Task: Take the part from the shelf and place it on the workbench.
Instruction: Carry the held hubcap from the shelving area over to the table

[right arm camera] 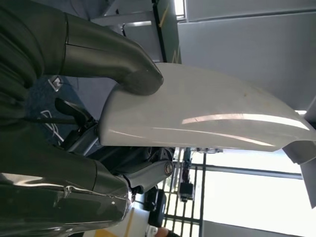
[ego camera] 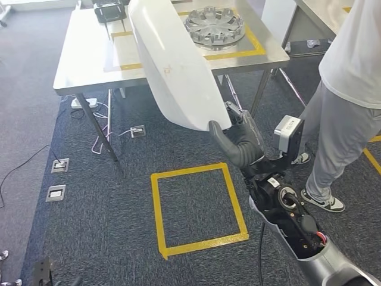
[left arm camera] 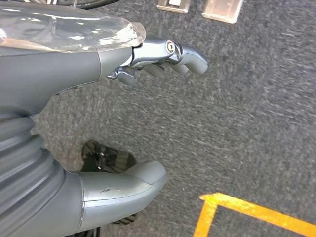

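Part (ego camera: 180,65), a long white moulded panel, is being held up over the near edge of the desk (ego camera: 85,65), its lower end pinched by the right hand (ego camera: 238,140), thumb on top and fingers beneath. The left hand (left arm camera: 149,113) is hanging released over the carpet, holding nothing. To set it down well, I'd carry the panel farther over the desk and lower it flat inside the yellow tape. A hubcap (ego camera: 215,27) is lying far right on the desk, and a person (ego camera: 346,101) is standing close on the right, crowding the swing.
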